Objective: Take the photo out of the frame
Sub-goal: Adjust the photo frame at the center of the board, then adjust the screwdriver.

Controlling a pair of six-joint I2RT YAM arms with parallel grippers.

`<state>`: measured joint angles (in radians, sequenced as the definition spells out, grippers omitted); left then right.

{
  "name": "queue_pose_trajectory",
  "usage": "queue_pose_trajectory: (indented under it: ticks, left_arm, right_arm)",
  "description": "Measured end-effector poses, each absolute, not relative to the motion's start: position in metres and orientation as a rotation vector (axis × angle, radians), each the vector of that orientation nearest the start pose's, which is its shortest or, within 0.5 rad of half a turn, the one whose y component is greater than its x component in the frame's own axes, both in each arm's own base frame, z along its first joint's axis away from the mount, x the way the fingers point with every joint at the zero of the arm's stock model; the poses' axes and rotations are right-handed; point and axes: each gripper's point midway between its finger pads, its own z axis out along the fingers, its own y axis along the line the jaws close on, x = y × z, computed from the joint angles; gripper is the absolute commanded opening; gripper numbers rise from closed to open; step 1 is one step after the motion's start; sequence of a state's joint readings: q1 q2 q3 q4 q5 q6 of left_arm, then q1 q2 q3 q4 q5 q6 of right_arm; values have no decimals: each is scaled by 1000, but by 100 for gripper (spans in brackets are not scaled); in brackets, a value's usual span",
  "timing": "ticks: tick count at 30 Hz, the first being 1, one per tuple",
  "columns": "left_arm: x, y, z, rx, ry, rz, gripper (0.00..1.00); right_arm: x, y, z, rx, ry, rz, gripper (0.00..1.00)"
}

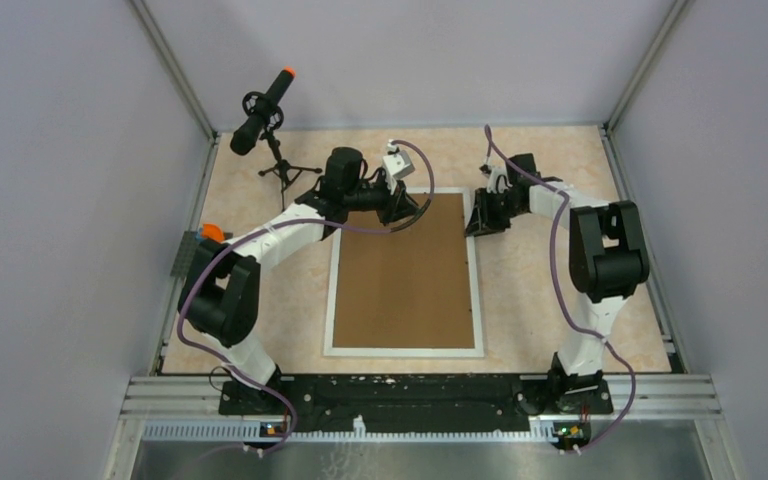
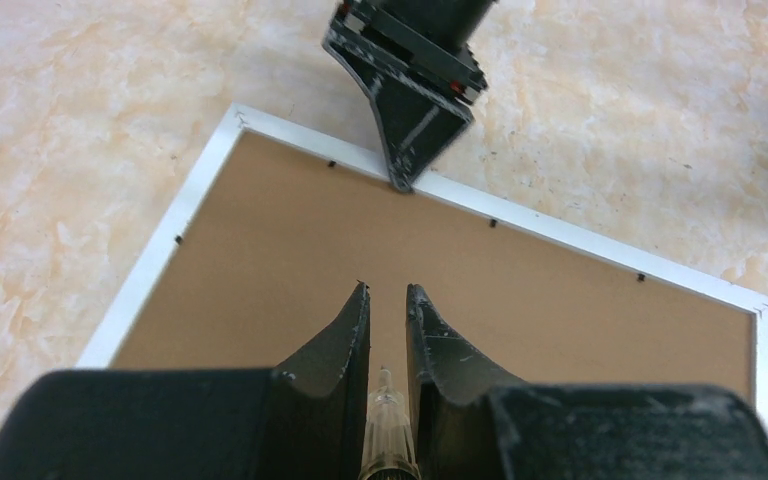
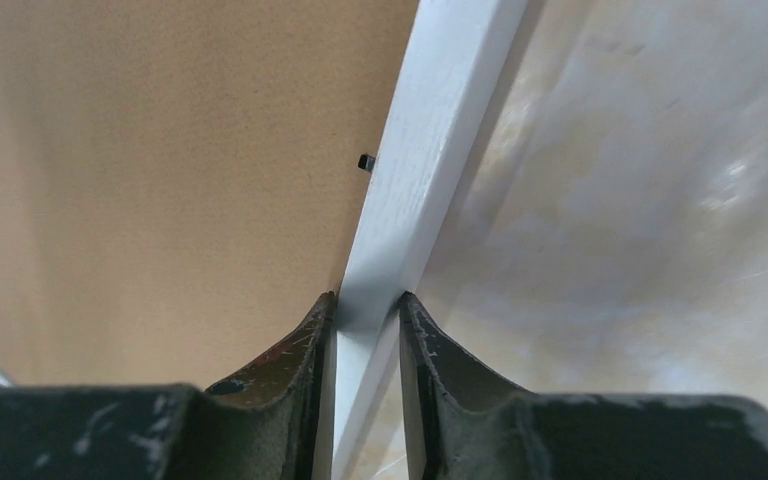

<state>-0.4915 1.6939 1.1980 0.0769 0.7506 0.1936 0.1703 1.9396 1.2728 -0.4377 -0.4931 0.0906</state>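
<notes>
The frame (image 1: 404, 272) lies back-up at picture centre on the surface (image 1: 530, 300). The right end effector (image 3: 367, 312) straddles its white border; the left end effector (image 2: 388, 305) hovers nearly closed on a clear, pen-like object.

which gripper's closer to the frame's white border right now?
Right. The right gripper has the frame border between its fingers; the left gripper hovers over the brown backing, inside it.

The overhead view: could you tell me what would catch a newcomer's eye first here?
The big white frame lies face down at the table's centre, showing its brown backing board. The right gripper has its fingers on either side of the frame's right border, while the left gripper hovers over the board near the far edge, fingers nearly together. A black microphone on a tripod stands at the far left.
</notes>
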Motion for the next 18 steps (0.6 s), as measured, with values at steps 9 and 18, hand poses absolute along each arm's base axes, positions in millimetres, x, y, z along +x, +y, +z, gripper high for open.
queue_pose_trajectory:
  ticks: [9, 18]
  left_arm:
    - [366, -332, 202, 1048, 1665, -1020, 0]
    - [365, -352, 248, 899, 1641, -1274, 0]
  right_arm:
    - [350, 159, 61, -323, 2606, 883, 66]
    - [352, 208, 191, -819, 1985, 938, 65]
